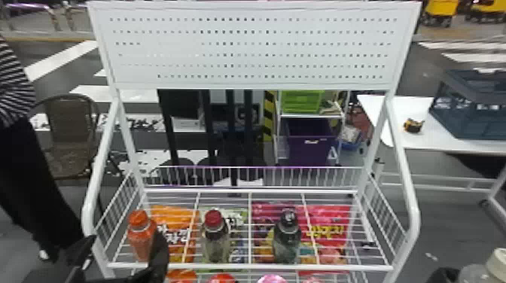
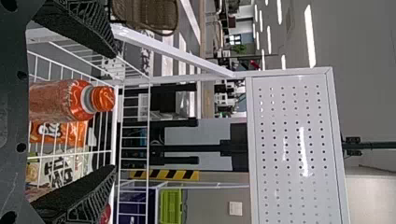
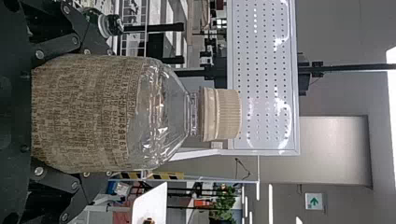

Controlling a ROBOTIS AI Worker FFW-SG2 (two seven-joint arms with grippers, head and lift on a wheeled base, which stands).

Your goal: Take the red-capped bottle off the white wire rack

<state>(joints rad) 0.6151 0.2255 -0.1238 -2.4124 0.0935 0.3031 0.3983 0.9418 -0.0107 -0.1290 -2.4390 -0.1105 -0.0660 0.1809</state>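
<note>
A cream-capped bottle (image 3: 88,114) comes closest, with the fingers of the right gripper (image 3: 95,113) clasped about its labelled body. The red-capped bottle (image 1: 214,239) stands upright on the white wire rack (image 1: 250,267), between an orange-capped bottle (image 1: 140,239) and a dark-capped bottle (image 1: 287,241).

It looks like thin plastic, smooth and a little springy: of modest weight if filled, slightly slippery, and hardly fragile, though a hard squeeze would probably dent it. The best hold is likely on the straight body below the shoulder, one finger to each side; the small cap would give a poorer grip and let the bottle swing. A straight lift should carry its base clear of the front rail.

The left gripper (image 2: 112,111) has its fingers spread and grasping nothing, one on either side of the orange-capped bottle. The red-capped bottle lies outside that gap, to the robot's right of the right-hand finger, so the gripper needs to shift sideways before closing.
</note>
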